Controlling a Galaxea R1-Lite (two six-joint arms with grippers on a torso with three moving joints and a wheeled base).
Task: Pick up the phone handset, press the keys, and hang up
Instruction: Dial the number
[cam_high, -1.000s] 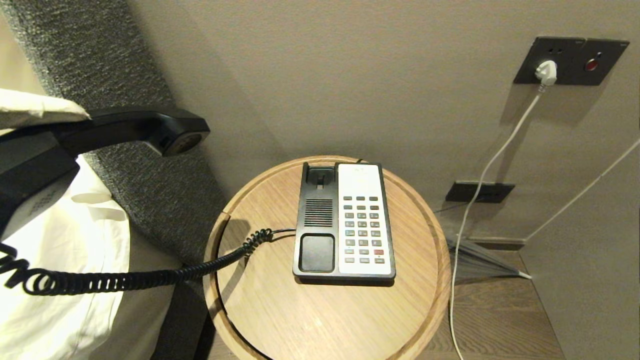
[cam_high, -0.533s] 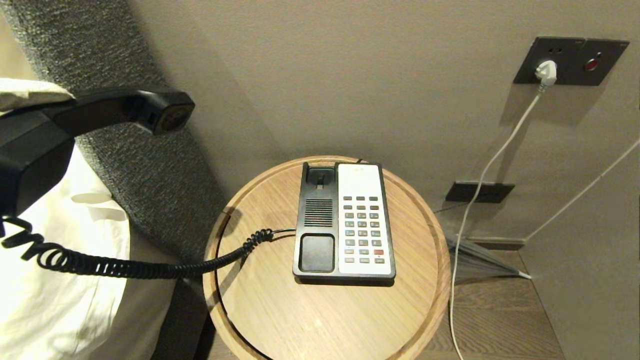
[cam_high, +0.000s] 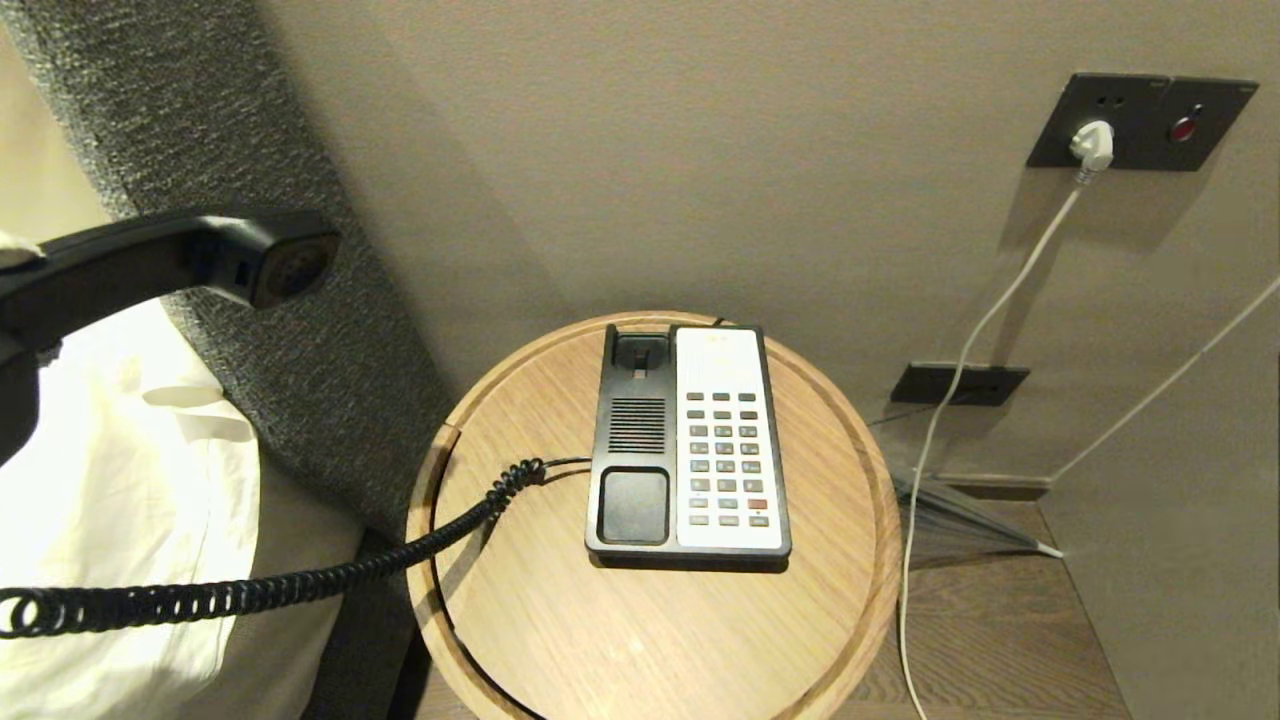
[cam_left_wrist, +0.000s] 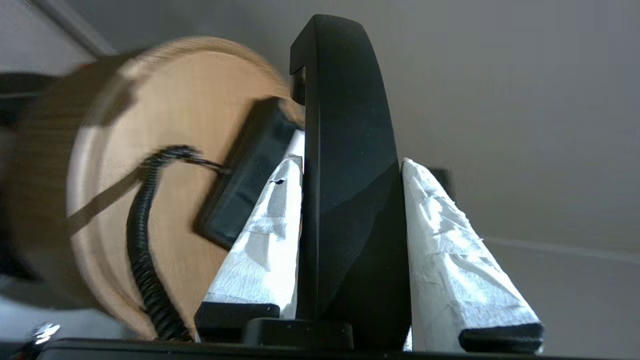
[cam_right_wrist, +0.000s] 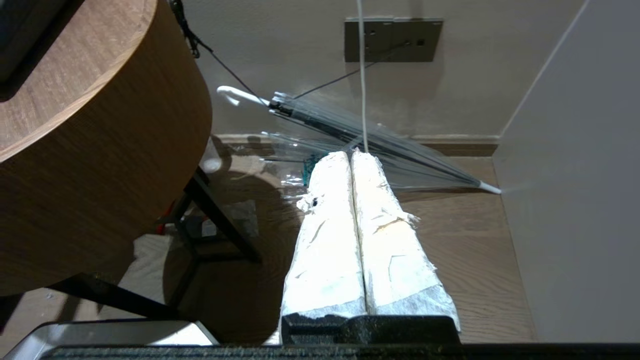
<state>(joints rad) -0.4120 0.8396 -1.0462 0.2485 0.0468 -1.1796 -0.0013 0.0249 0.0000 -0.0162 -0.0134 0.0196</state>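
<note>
On a round wooden table (cam_high: 640, 620) sits the phone base (cam_high: 640, 440), keys (cam_high: 727, 460) untouched; off its left side, the left gripper (cam_left_wrist: 350, 170) clamps the phone handset (cam_high: 180, 262) aloft; the right gripper (cam_right_wrist: 352, 160) hangs pressed closed.

Round wooden table (cam_high: 640, 640), phone base (cam_high: 630, 440) on it

The head camera looks down on the round table (cam_high: 560, 620). Both wrist cameras, close behind their fingers, see its side (cam_right_wrist: 100, 165).
</note>
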